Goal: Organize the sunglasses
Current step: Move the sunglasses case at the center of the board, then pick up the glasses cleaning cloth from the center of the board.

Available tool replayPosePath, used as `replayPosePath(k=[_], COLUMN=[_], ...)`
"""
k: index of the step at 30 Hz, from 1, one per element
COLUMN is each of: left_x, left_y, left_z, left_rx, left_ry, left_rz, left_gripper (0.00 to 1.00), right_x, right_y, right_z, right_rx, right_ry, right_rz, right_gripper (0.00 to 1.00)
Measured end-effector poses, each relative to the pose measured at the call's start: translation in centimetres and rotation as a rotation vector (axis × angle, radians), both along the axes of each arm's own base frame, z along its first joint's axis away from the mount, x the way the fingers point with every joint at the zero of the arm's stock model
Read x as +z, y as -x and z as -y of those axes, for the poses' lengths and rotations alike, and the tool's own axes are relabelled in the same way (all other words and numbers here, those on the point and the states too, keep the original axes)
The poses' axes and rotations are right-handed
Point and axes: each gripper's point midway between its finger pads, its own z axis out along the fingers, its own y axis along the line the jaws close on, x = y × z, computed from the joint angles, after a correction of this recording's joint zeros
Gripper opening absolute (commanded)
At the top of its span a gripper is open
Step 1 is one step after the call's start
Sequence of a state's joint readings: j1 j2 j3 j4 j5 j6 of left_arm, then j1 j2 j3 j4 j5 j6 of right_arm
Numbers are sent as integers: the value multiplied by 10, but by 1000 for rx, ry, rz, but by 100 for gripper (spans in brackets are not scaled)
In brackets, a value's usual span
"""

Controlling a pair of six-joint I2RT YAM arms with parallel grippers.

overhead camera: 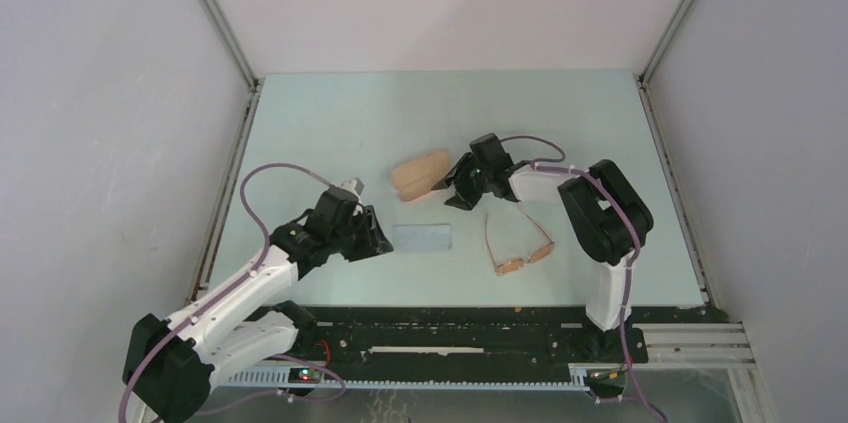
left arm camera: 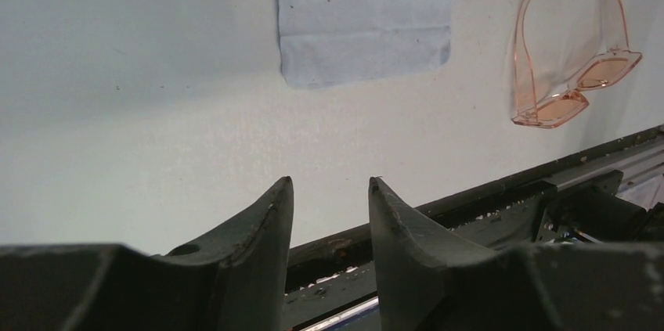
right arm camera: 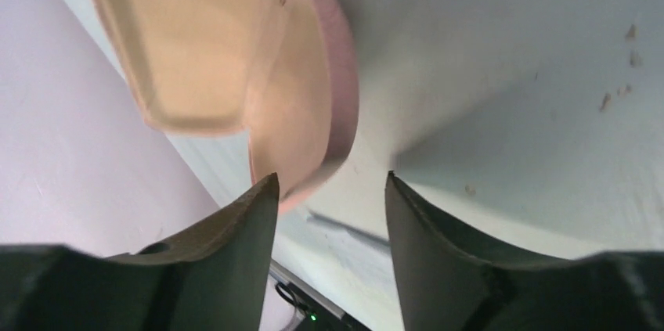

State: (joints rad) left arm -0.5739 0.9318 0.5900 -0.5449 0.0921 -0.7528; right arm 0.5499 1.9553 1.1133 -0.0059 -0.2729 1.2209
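The sunglasses (overhead camera: 520, 246), thin orange-brown frame with amber lenses, lie unfolded on the table right of centre; they also show in the left wrist view (left arm camera: 570, 57) at the upper right. The pink case (overhead camera: 421, 175) lies open at mid-table; in the right wrist view (right arm camera: 235, 57) its lid and tray fill the upper left. My right gripper (overhead camera: 452, 190) (right arm camera: 329, 182) is open and empty, right beside the case's right end. My left gripper (overhead camera: 380, 240) (left arm camera: 329, 182) is open and empty, just left of the light blue cloth (overhead camera: 423, 239) (left arm camera: 364, 24).
The black rail (overhead camera: 450, 328) runs along the table's near edge, close under the left gripper. Grey walls enclose the table on the left, right and back. The right arm's elbow (overhead camera: 600, 213) stands right of the sunglasses.
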Motion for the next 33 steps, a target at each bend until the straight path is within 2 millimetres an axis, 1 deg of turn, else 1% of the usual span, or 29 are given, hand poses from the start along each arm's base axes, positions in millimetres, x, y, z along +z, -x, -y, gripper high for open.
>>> replayPosePath(k=[3,6,9,12,14,16,19,21,23,25,29,30,31,33], left_x=[1,-4,-15,-24,-23,-22,-28,-35,-40,-45,-45,-44,-43,-43], left_y=[0,-2,-6,-12,-17,-25,-31,-34,-37,-39,-43,-45,-46,-48], left_z=[3,3,1,0,0,2,4,6,7,7,9,10,11,13], left_rx=[-9,-6,5,23,34,42,48,50,51,54,64,63,63,64], left_ry=[11,2,-22,-40,-34,-21,-24,-31,-29,-27,-11,-5,-1,16], left_rz=[1,-13,-45,-63,-50,-30,-36,-50,-61,-74,-68,-60,-57,-44], left_gripper=[52,53,52,52,52,52,51,52,52,52,52,52,52,52], right_x=[13,41,68,90,94,87,56,37,23,16,1,-6,-9,-9], right_y=[6,9,15,32,48,62,90,109,121,128,129,128,128,124], right_z=[3,5,11,19,23,28,38,42,43,40,35,35,34,29], right_rx=[15,53,92,144,185,220,278,323,358,383,401,402,402,399], right_ry=[-8,-8,21,80,117,151,220,257,281,291,303,312,314,296], right_rz=[24,95,187,282,319,326,280,242,219,207,193,184,179,193], right_gripper=[65,65,65,64,63,62,60,59,58,57,57,56,54,48])
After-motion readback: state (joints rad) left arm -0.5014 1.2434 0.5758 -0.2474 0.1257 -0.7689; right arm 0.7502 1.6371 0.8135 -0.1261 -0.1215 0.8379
